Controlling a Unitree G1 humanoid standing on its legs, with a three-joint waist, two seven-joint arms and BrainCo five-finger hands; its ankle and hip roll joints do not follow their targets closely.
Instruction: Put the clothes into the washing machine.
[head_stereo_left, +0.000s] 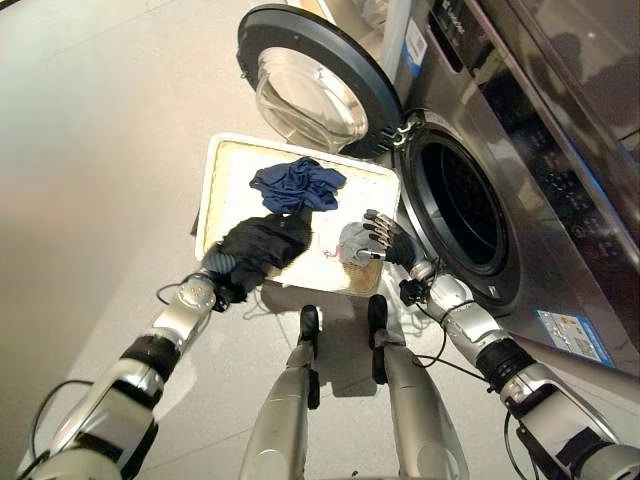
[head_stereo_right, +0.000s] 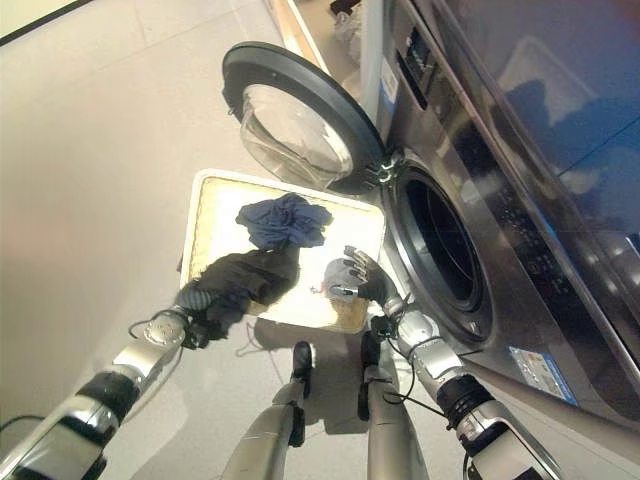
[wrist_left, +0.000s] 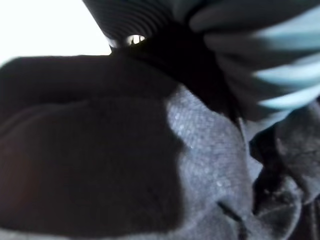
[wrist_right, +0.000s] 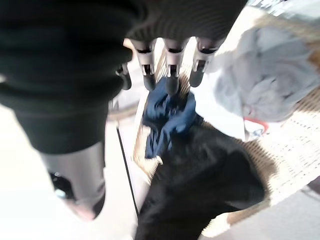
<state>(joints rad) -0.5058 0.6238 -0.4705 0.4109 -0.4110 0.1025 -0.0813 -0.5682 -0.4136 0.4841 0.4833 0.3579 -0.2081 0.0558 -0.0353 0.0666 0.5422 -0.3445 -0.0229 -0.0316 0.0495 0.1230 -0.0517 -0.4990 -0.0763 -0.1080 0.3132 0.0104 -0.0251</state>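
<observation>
Labels unreadable. Your left hand (head_stereo_left: 228, 275) is gripping the black garment (head_stereo_left: 265, 243); your right hand (head_stereo_left: 375, 238) is hovering, fingers relaxed, over the grey cloth (head_stereo_left: 352, 240).

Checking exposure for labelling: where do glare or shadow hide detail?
Left eye view: glare whitens the round glass washer door; the dark drum opening shows nothing inside. Left wrist view: deep shadow covers much of the black cloth garment; the background is blown white.
</observation>
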